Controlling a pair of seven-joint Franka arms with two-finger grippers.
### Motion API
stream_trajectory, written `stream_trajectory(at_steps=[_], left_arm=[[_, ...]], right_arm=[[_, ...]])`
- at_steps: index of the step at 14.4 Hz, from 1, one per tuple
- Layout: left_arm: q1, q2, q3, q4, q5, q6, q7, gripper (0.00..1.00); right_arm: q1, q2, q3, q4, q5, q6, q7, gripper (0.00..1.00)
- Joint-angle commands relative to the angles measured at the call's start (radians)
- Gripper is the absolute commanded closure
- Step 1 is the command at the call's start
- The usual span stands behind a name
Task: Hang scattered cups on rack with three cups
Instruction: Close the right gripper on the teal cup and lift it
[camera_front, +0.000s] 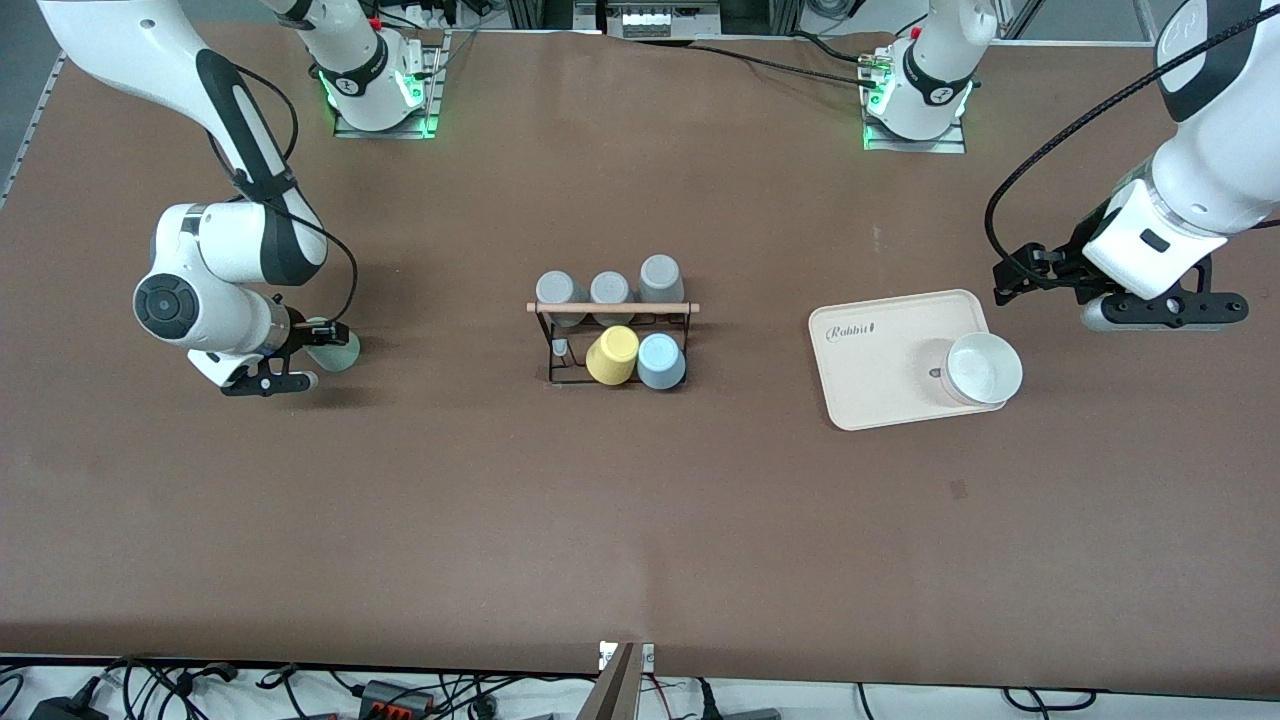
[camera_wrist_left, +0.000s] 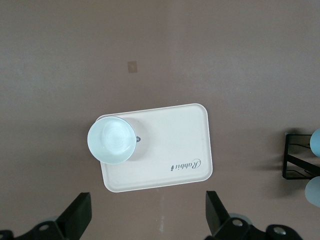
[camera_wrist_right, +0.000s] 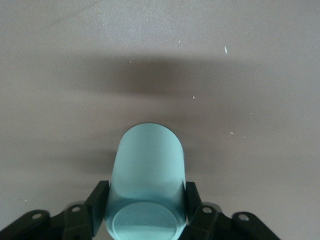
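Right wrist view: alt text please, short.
The right hand is closing on a mint green cup lying on its side, one black finger at each flank. Around it there is only bare brown table, with a soft shadow past the cup.

Table surface (camera_front: 640, 520): matt brown sheet, paper- or felt-like, faintly speckled with pale lint in the right wrist view.
Mint cup (camera_wrist_right: 146, 185): smooth plastic, satin sheen, no texture; between matt black plastic fingers (camera_wrist_right: 96, 205).
Rack (camera_front: 612, 335): thin black wire, apparently metal, matt; top rod (camera_front: 612, 307) pale unfinished-looking wood.
Yellow cup (camera_front: 612, 356), blue cup (camera_front: 661, 361), grey cups (camera_front: 610, 286): smooth matt plastic.
Cream tray (camera_front: 880, 350): smooth plastic, low sheen, printed lettering.
Pale cup on tray (camera_wrist_left: 113, 140): slightly glossy inside, translucent-looking plastic.
Arm shells (camera_front: 1200, 190): glossy white plastic, black matt joints.
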Motion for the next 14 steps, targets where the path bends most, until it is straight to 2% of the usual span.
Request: stream_trajectory(at_steps=[1,3,5,7,10,14], left_arm=[[0.003,-0.017,-0.001,-0.004,0.022,-0.017,-0.001,0.0],[0.003,-0.018,-0.001,-0.004,0.022,-0.017,-0.002,0.0],[0.003,-0.018,-0.001,-0.004,0.022,-0.017,-0.002,0.0],[0.003,-0.018,0.0,-0.004,0.022,-0.017,-0.002,0.0],[0.003,-0.018,-0.001,-0.004,0.022,-0.032,-0.005,0.0],[0.003,-0.018,0.0,-0.004,0.022,-0.032,-0.008,0.0]], right_arm=[[-0.001,-0.036,0.009,0.02,-0.016,-0.043,0.014,0.8],[0.0,-0.045,0.021,0.104,0.006,-0.161,0.012,0.8],[0.014,-0.039,0.085,0.259,0.046,-0.3,0.02,0.81],[0.058,-0.018,0.119,0.408,0.072,-0.402,0.027,0.82],[0.181,0.049,0.122,0.561,0.095,-0.413,0.127,0.82],[0.31,0.103,0.122,0.658,0.092,-0.389,0.366,0.82]])
